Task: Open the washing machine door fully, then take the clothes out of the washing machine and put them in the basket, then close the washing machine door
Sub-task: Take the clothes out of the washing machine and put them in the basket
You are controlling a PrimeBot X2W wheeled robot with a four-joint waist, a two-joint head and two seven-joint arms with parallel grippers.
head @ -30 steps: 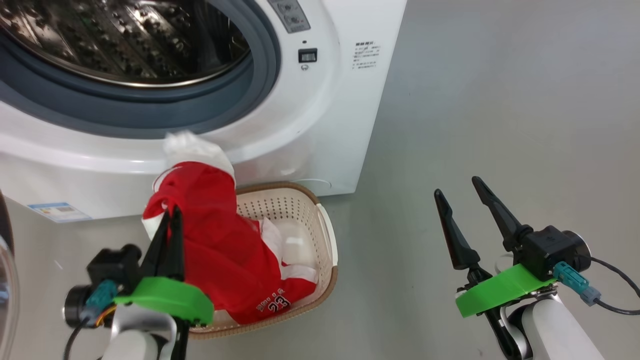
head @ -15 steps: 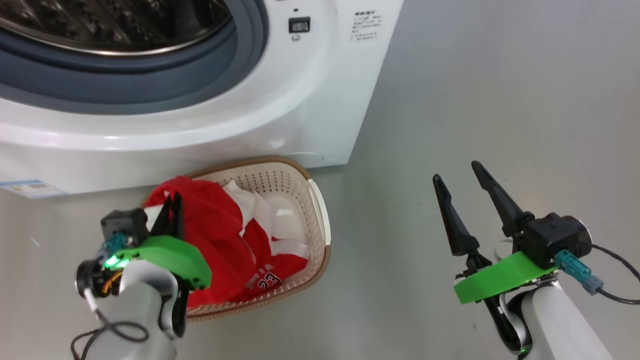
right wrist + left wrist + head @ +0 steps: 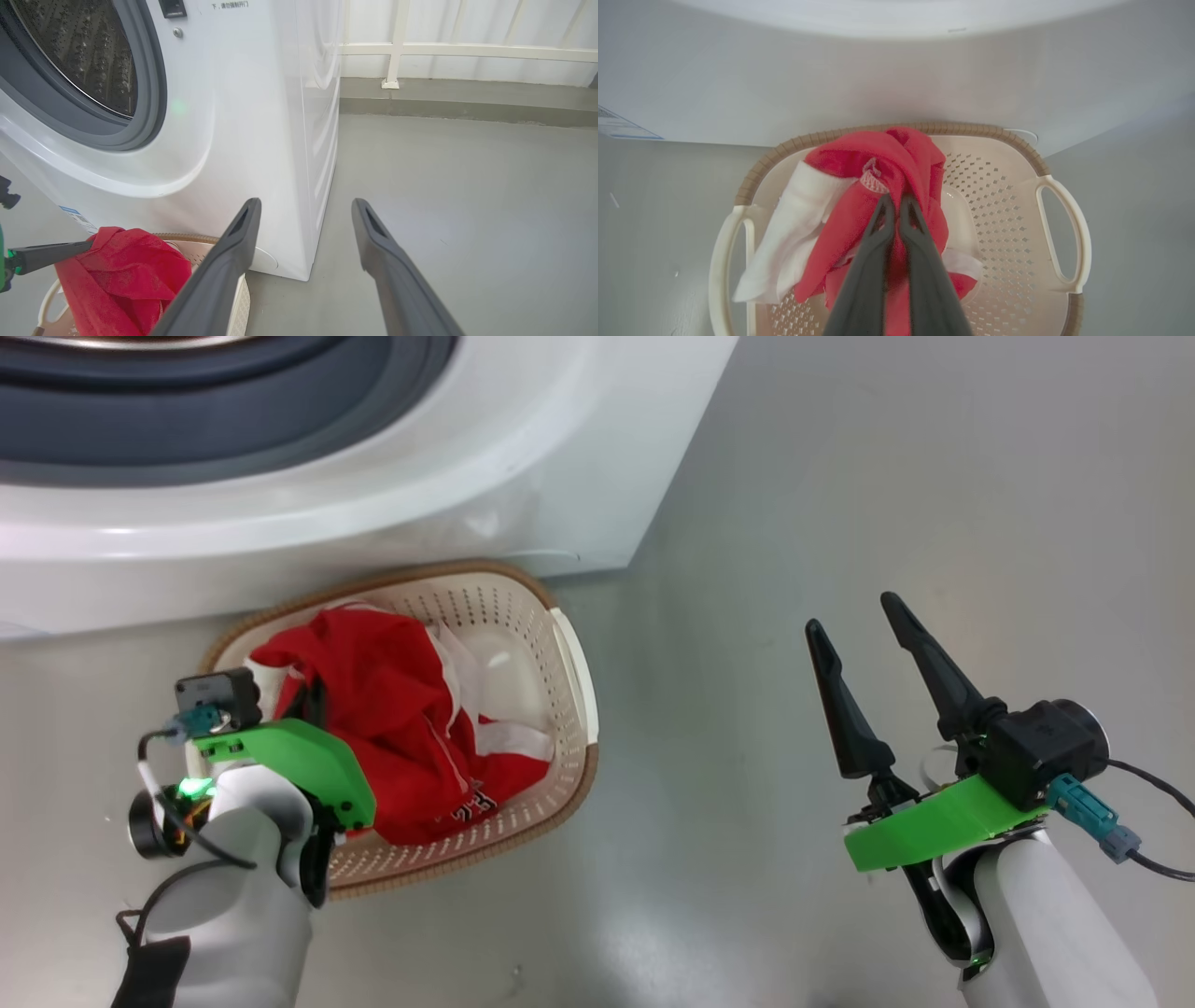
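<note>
On the grey floor (image 3: 840,448), the basket (image 3: 571,663) sat just beside the washing machine (image 3: 560,429). A white railing (image 3: 397,46) stood at the back. The left gripper (image 3: 896,201) was pinched tight on the red clothes (image 3: 392,709), down in the basket. The right gripper (image 3: 850,613) stood wide apart over the floor.

The left gripper (image 3: 896,201) points down, its two long dark fingers (image 3: 868,261) pinched together on the bright red clothes (image 3: 845,219). The right gripper (image 3: 851,612) hovers level, pointing forward, fingers spread wide.
</note>
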